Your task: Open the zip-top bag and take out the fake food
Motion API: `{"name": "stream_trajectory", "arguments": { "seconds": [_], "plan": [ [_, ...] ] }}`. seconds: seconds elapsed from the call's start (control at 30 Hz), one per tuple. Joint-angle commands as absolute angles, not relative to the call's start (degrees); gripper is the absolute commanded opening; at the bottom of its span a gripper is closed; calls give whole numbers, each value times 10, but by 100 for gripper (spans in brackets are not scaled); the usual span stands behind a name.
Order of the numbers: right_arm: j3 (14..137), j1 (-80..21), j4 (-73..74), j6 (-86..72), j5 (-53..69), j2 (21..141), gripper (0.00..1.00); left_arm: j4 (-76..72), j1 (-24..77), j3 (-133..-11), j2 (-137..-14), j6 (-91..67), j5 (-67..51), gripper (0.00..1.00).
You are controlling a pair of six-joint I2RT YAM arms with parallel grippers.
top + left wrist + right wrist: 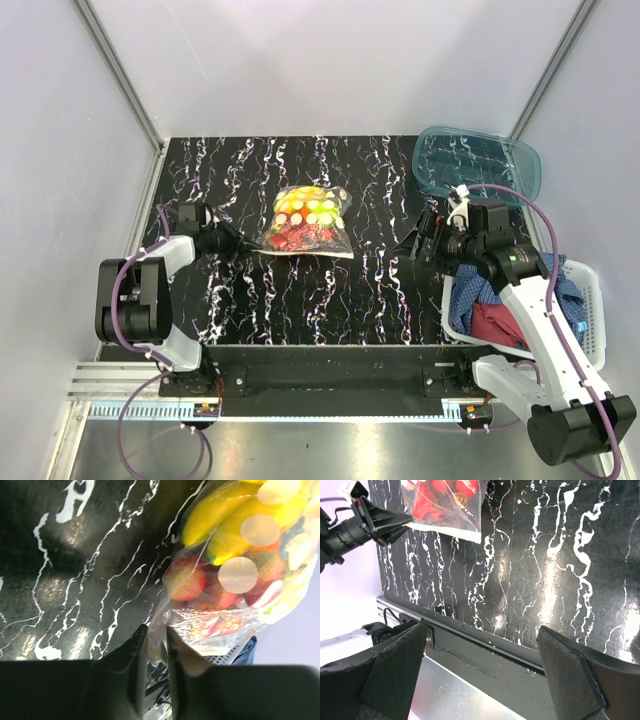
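Two grippers flank the zip-top bag (pixel 305 222): left gripper (pixel 240 243) pinches its lower-left corner; right gripper (pixel 412 248), spread wide, sits farther off, centre-right.

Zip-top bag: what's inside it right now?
Through the zip-top bag: yellow bananas and red berry-like fruits. Its pale dots and the pile itself cover whatever lies deeper.
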State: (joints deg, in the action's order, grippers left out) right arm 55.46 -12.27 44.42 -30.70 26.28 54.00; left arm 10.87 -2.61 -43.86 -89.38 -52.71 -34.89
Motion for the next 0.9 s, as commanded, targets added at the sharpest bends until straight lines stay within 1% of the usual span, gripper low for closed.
{"name": "stream_trajectory", "arguments": {
  "seconds": [0.0, 0.13, 0.23, 0.3, 0.37, 0.4, 0.43, 0.57, 0.63, 0.8, 0.87],
  "plan": [
    [569, -134, 397, -278, 289, 560, 100, 104, -25, -466, -848, -517, -353, 11],
    [611, -181, 384, -209, 259, 590, 100, 158, -4, -492, -786, -486, -335, 3],
    [647, -221, 371, -176, 228, 623, 100, 199, 45, -506, -739, -488, -317, 0],
    [663, -247, 356, -164, 209, 654, 100, 223, 79, -510, -716, -506, -295, 0],
    [687, -293, 345, -151, 184, 676, 100, 227, 102, -510, -674, -539, -270, 0],
    [696, -307, 343, -146, 177, 699, 100, 228, 125, -511, -664, -550, -264, 1],
    [715, -342, 342, -129, 170, 713, 100, 229, 134, -518, -649, -560, -261, 3],
    [763, -414, 331, -70, 134, 775, 100, 260, 181, -543, -631, -598, -258, 3],
    [790, -434, 327, -34, 123, 793, 100, 274, 194, -560, -625, -605, -247, 2],
    [853, -441, 341, 45, 127, 851, 100, 292, 230, -574, -613, -628, -233, 2],
    [860, -442, 345, 65, 161, 864, 96, 293, 241, -582, -618, -635, -233, 2]
  ]
}}
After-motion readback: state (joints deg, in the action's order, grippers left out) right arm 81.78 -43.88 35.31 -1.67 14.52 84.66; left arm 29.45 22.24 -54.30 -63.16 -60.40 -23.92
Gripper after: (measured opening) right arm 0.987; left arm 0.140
